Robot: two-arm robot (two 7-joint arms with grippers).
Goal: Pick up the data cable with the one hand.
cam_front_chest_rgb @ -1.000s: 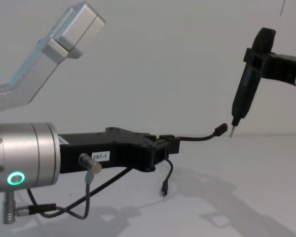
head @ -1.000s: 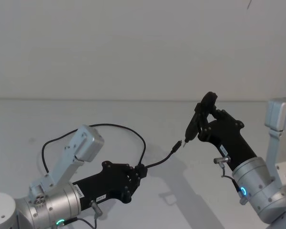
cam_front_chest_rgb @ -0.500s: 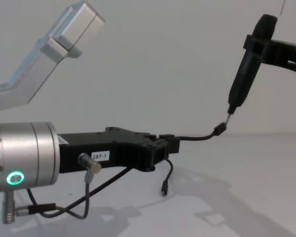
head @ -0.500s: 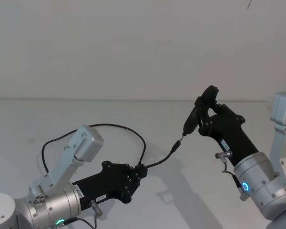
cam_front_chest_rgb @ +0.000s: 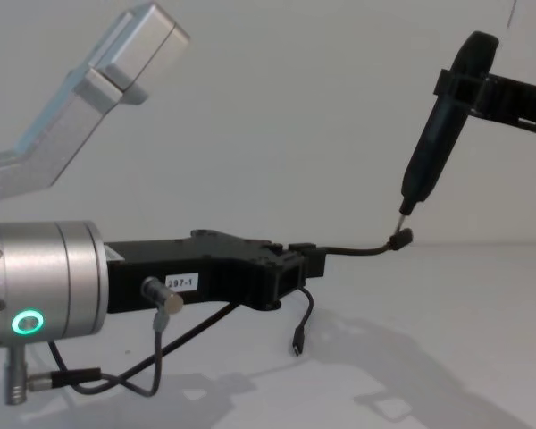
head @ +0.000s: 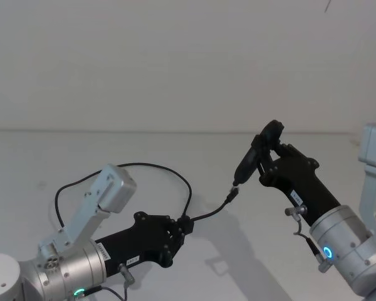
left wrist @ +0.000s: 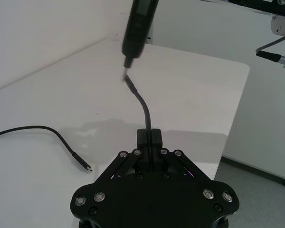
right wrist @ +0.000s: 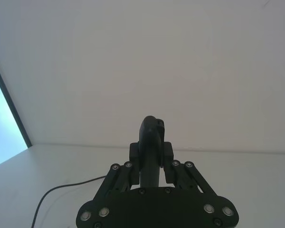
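My left gripper [cam_front_chest_rgb: 308,262] stays clamped on the data cable [cam_front_chest_rgb: 357,249], held clear above the table [cam_front_chest_rgb: 464,313]. My right gripper [head: 267,152], gripping the pen-shaped tool [cam_front_chest_rgb: 433,134], has brought its tip to just above the cable's free plug [cam_front_chest_rgb: 399,239], no longer beside it.

"287-1" — left claw's [cam_front_chest_rgb: 290,268] white label [cam_front_chest_rgb: 182,282]

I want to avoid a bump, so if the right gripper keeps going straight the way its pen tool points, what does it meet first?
Most likely the free plug of the data cable, just below the pen tool tip held by the right gripper. The left gripper holds the cable's other part.
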